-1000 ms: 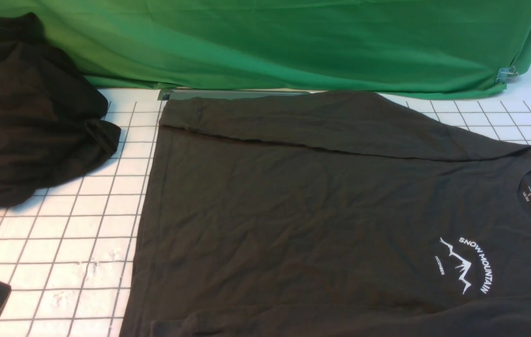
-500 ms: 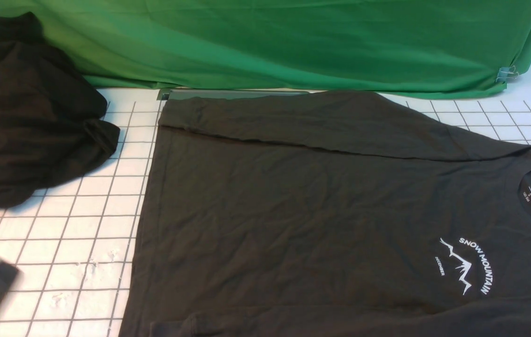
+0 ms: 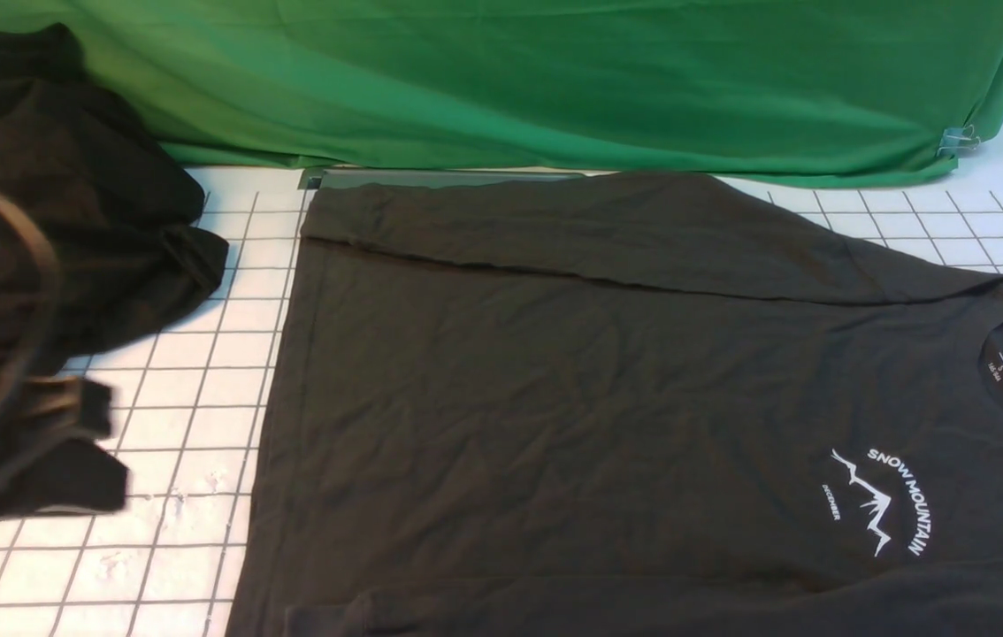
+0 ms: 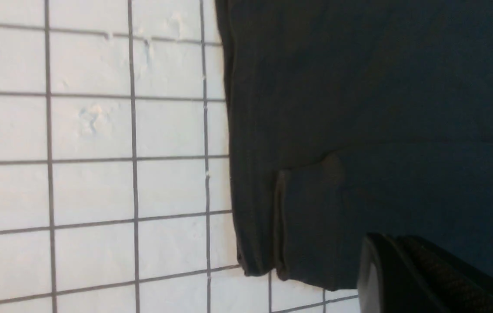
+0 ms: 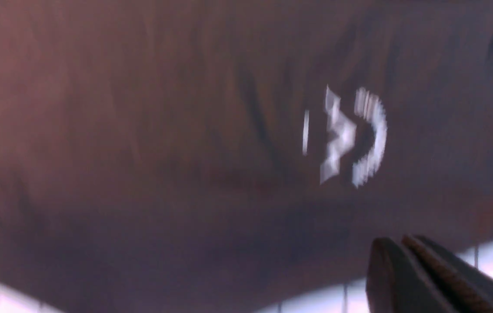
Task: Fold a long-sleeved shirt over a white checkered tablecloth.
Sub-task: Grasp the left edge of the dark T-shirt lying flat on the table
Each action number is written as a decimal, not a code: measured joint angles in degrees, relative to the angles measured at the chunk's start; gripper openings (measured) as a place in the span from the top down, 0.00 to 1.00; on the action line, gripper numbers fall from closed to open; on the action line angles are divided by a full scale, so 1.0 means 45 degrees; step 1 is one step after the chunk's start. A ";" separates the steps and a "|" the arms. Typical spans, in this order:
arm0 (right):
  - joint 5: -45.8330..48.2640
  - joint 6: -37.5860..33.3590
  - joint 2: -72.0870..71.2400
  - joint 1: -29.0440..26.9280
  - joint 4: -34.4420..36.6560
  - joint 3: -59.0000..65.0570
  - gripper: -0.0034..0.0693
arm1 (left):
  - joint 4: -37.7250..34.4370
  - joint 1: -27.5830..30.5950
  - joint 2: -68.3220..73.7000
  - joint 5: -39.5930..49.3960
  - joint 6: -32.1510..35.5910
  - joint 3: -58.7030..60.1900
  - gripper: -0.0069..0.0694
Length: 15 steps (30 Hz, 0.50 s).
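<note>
Charcoal shirt, flat on the tablecloth. Lies neck to the right, print up, far sleeve folded across the body. Left of it, a black heap; behind, green cloth. Left gripper: fingers pressed together, nothing between them, over the shirt near its hem corner; shows blurred in front view, before the heap. Right gripper: fingers together too, empty, over the shirt's near edge by the print.

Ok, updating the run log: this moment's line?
long-sleeved shirt: flat on white checkered tablecloth, far sleeve folded in | left gripper: shut | right gripper: shut
</note>
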 joint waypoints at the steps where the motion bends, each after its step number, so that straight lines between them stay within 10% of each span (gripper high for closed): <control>1: 0.0329 -0.0210 0.0292 0.0000 -0.0030 0.0000 0.93 | -0.0090 -0.0030 0.0648 -0.0100 0.0066 0.0016 0.88; 15: 0.0220 -0.1279 0.2134 0.0000 -0.0071 0.0000 0.89 | 0.0941 -0.4596 0.5692 -0.2563 -0.1077 0.0024 0.69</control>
